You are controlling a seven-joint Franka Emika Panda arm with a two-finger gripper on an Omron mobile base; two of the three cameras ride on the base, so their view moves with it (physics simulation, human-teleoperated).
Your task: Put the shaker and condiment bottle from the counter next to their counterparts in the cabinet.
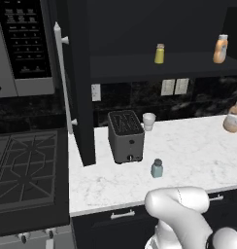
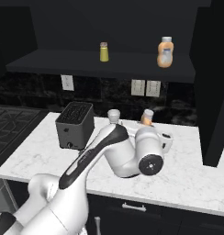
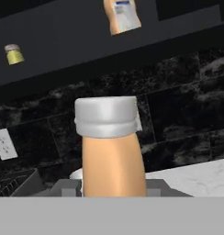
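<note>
While the cabinet (image 1: 79, 97) stands open w/ its door swung out over the counter (image 1: 188, 151), the toaster (image 1: 125, 136) sits near the counter's back. Gripper (image 3: 113, 190) is closed on the condiment bottle (image 3: 113, 156), held upright just above the counter. On the shelf: orange bottle (image 2: 165, 52) & yellow shaker (image 2: 104, 51), well apart. Teal shaker (image 1: 157, 168) stands on the counter just in front of the toaster.
</note>
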